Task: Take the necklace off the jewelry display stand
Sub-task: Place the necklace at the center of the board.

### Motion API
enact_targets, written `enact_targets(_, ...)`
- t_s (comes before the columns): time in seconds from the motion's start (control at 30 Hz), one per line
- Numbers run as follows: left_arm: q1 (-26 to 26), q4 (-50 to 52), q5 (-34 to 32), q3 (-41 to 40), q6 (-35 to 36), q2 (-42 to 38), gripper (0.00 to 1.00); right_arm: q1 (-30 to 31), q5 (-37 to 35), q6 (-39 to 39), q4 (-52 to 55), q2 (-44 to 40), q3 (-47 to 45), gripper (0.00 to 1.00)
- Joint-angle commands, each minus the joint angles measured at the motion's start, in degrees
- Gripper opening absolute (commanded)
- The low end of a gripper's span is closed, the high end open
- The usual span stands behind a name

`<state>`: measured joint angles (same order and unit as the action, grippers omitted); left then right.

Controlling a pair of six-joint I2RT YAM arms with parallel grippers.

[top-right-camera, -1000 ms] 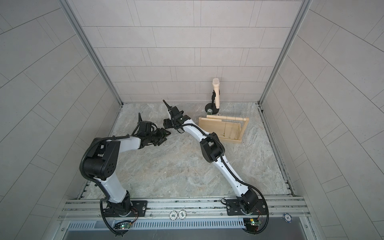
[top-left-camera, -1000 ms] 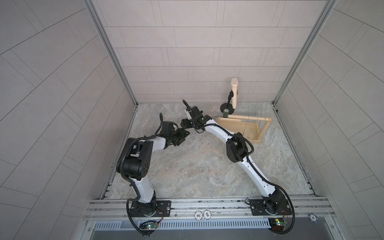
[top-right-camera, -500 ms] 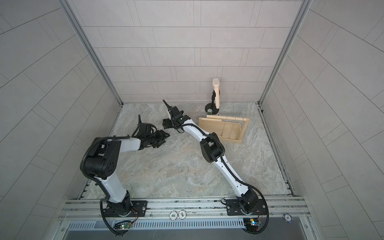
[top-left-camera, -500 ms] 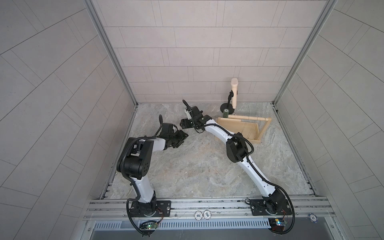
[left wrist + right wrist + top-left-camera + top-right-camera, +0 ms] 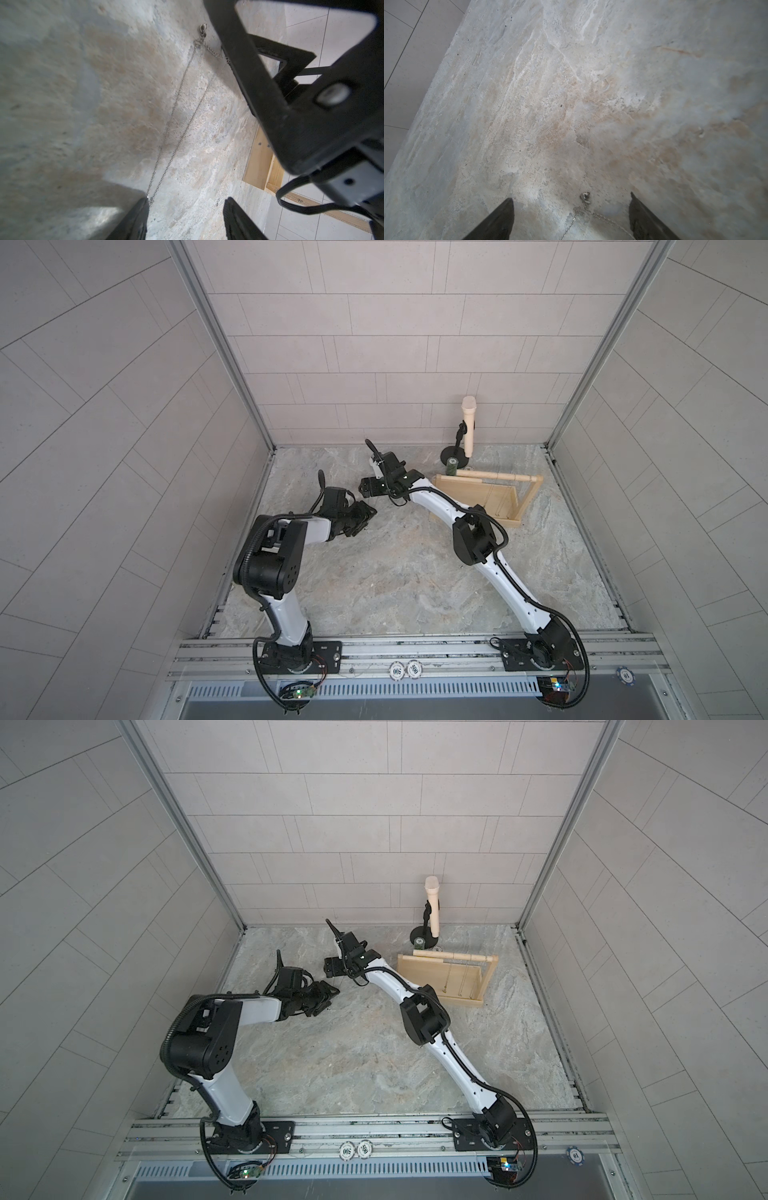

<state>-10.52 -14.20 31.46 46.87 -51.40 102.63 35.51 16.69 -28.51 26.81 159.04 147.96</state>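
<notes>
**Necklace off the rack, flat on the table between the two grippers**

- Near edge: two white chips [image 5: 405, 668] and a blue chip [image 5: 626, 675] sit on the rail between and beside the arm bases.
- Left gripper [image 5: 369, 512] is low over the marble table [image 5: 395, 580], left of centre, jaws partly apart with nothing clamped.
- The necklace [image 5: 174, 108] lies flat on the table as a long narrow loop. One end runs up to a left fingertip [image 5: 143, 207]; the wrist view is too blurred there to tell whether the chain touches it or passes under.
- The clasp end [image 5: 585, 197] lies further back, in the gap of the right gripper [image 5: 571, 204], whose jaws are spread wide. No contact visible.
- The jewelry display stand [image 5: 461, 493] is right of the right gripper [image 5: 364, 487], well apart from the necklace. In a top view, thin chains [image 5: 449, 977] hang from its dowel.
- Right of centre, by the back wall: a cream microphone [image 5: 468, 423] on a black round-based stand, just behind the rack.
</notes>
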Motion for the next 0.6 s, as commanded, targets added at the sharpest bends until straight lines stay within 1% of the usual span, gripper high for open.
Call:
enact_targets(0.0, -0.15, 4.56, -1.15, -1.74, 1.29, -0.32, 0.63, -0.05, -0.36, -1.19, 4.56, -2.85, 0.34, 0.91)
enact_targets(0.1, -0.18, 4.74, -1.14, -2.06, 1.38, -0.45, 0.63, -0.02, -0.25, -1.41, 4.50, -3.38, 0.32, 0.93)
enact_targets(0.23, -0.11, 4.83, -0.97, -2.18, 1.38, -0.25, 0.63, -0.02, 0.19, -2.05, 4.15, -3.54, 0.31, 1.00)
enact_targets(0.57, -0.18, 5.01, -0.38, -2.30, 1.56, 0.82, 0.63, -0.23, 1.29, -3.65, 3.44, -4.35, 0.31, 1.00)
